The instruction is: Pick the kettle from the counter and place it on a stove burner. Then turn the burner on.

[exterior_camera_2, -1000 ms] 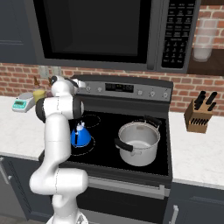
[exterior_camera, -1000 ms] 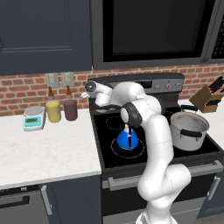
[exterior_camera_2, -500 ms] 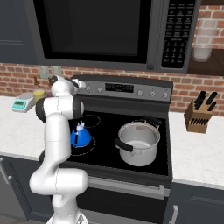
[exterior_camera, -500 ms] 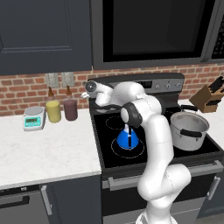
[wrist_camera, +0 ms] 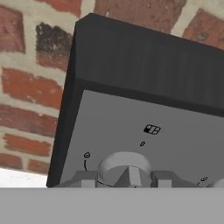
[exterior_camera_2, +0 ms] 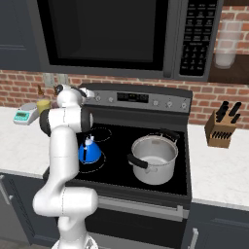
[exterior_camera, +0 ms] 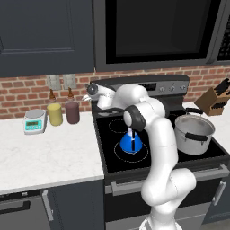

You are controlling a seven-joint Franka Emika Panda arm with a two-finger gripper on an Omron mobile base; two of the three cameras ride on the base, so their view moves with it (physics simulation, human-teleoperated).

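The kettle [exterior_camera: 131, 142] sits on the burner [exterior_camera: 130, 150]. The gripper [wrist_camera: 126, 175], at 11 o'clock from it, clasps the knob [wrist_camera: 125, 165]; turning it comes next.

Silver pot [exterior_camera: 194, 133] on the stove's right — knife block [exterior_camera_2: 222, 127] beside it.

Blue kettle [exterior_camera: 131, 142] upright on the front-left stove burner [exterior_camera: 130, 152], inside its white ring, on black glass cooktop [exterior_camera: 112, 137]. White arm [exterior_camera: 155, 148] rises lower right, bends over the kettle, reaches back-left to the stove's grey control panel [exterior_camera: 157, 86]; gripper [exterior_camera: 86, 97] at the panel's left end, jaws not readable. Silver pot [exterior_camera: 194, 134] on the right burner. White marble bench [exterior_camera: 45, 155] on the left carries scale [exterior_camera: 35, 121], yellow jar [exterior_camera: 55, 114], maroon jar [exterior_camera: 72, 112]. Knife block [exterior_camera: 214, 98] far right.
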